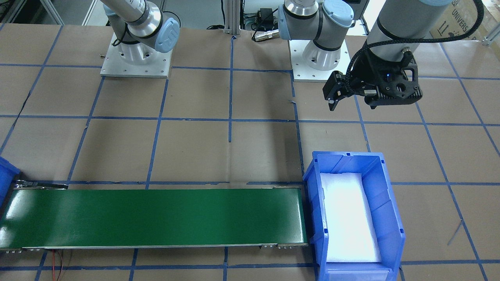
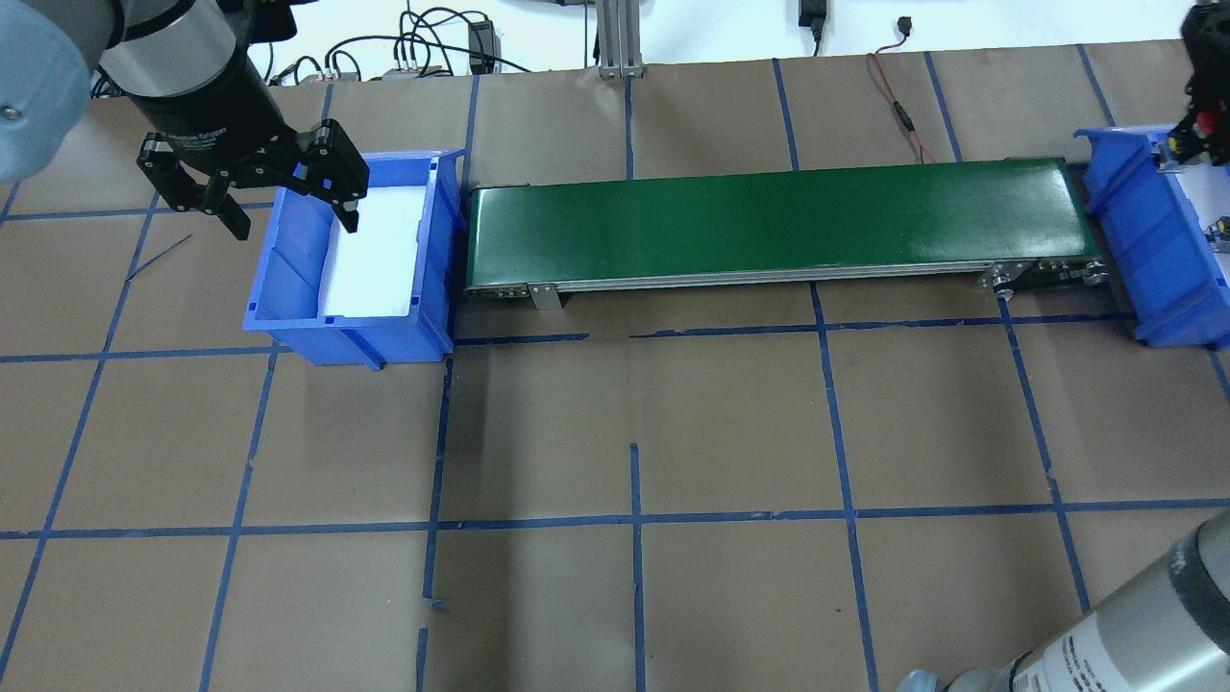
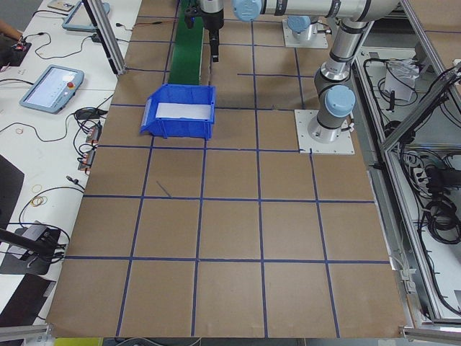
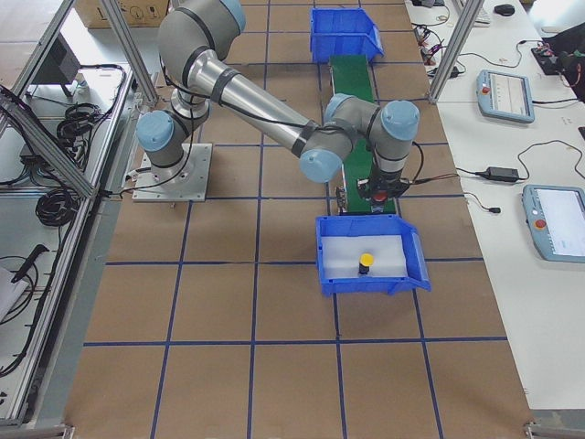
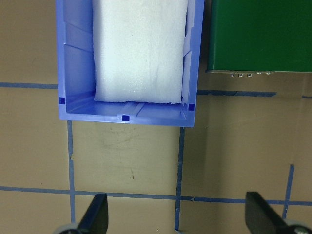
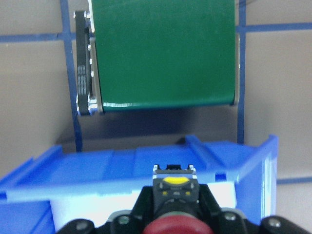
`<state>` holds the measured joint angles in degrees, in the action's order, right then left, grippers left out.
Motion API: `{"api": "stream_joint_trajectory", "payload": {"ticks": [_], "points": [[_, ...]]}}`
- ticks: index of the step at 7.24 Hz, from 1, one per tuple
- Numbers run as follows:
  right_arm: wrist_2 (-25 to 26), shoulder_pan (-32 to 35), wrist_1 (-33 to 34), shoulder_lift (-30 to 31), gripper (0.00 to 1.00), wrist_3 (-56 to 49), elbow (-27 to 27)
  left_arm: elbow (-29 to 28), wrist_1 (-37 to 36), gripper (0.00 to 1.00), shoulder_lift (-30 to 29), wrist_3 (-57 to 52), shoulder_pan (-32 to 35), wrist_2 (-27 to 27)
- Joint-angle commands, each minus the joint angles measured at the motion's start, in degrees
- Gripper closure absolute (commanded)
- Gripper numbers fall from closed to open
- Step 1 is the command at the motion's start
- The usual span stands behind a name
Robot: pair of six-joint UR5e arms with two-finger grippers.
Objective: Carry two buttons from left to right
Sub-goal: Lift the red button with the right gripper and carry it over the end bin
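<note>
Exterior right view: the counter (image 4: 228,347) is crossed by a green conveyor (image 4: 352,78), at whose end the right blue bin (image 4: 366,285) is set. The right hand (image 4: 378,194) is held above the bin's conveyor-side wall, clenched on the red button (image 6: 175,228). The foam lies just beyond, away from the conveyor, where the yellow button (image 4: 365,262) stands upright. The left hand (image 2: 291,225) is spread, empty, far off.

The belt (image 2: 778,226) is green, bin (image 4: 366,285) blue, foam (image 4: 343,251) white, button cap (image 4: 366,259) yellow.
</note>
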<state>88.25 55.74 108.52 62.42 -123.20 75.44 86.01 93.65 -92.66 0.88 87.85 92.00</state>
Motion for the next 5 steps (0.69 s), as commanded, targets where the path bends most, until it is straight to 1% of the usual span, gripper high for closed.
{"api": "stream_joint_trajectory", "payload": {"ticks": [1, 2, 4, 5], "points": [[0.1, -3.7, 4.7, -2.4, 0.91, -9.4, 1.6, 0.0, 0.0, 0.0, 0.0, 0.0, -0.1, -0.1], [0.3, -3.7, 6.7, -3.7, 0.91, -9.4, 3.6, 0.0, 0.0, 0.0, 0.0, 0.0, -0.1, -0.1], [0.3, -4.8, 6.8, -6.2, 0.92, -9.4, 4.7, 0.0, 0.0, 0.0, 0.0, 0.0, 0.0, -0.1], [1.6, -4.8, 6.7, -6.8, 0.92, -8.6, 5.2, 0.0, 0.0, 0.0, 0.0, 0.0, 0.0, -0.1]]}}
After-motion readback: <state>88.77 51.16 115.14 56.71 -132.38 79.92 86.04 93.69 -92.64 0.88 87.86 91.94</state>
